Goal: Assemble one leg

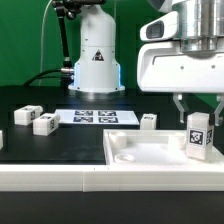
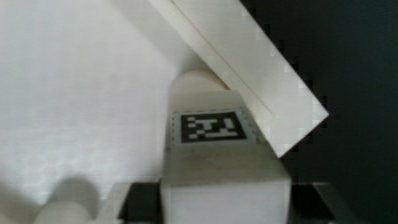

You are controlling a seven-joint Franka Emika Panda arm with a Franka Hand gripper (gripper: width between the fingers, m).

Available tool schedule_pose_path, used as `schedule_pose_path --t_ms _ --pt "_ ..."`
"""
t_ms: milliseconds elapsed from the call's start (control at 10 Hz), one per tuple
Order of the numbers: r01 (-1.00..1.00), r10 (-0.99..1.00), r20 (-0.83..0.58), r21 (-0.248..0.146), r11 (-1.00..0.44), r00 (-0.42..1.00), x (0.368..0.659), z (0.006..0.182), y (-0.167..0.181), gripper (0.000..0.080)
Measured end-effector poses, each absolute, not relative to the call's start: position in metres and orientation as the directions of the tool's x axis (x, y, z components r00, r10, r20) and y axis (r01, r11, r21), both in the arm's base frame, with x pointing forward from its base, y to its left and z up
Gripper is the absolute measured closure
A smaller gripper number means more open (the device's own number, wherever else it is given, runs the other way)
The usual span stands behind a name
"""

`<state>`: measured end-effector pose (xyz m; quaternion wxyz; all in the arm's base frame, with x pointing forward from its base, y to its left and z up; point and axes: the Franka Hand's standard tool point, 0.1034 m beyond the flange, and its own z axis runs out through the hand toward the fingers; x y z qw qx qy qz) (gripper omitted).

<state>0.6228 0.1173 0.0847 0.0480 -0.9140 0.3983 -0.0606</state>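
Exterior view: smooth white rectangular plastic leg, tagged, upright.

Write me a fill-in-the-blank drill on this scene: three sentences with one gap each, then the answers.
1. The leg held in the gripper stands ___, not tilted, at the white panel.
2. The marker board lies to the exterior view's ___ of that leg.
3. The table under the parts is ___ in colour.

Missing words: upright; left; black.
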Motion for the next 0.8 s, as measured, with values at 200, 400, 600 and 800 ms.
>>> schedule_pose_path --t_ms 200,400,600,800 --pt "-0.768 -0.781 0.05 -0.148 -0.623 0.623 0.623 0.0846 0.1158 0.0505" --pt "-0.752 -0.765 0.053 -0.147 -0.642 0.642 0.6227 0.0842 0.1158 0.0395" --pt "-0.683 -0.694 0.062 -0.134 -0.718 0.717 0.6223 0.0847 0.1167 0.0183" --pt "-0.476 -0.483 0.074 -0.101 -0.874 0.872 0.6231 0.0871 0.1174 0.0156"
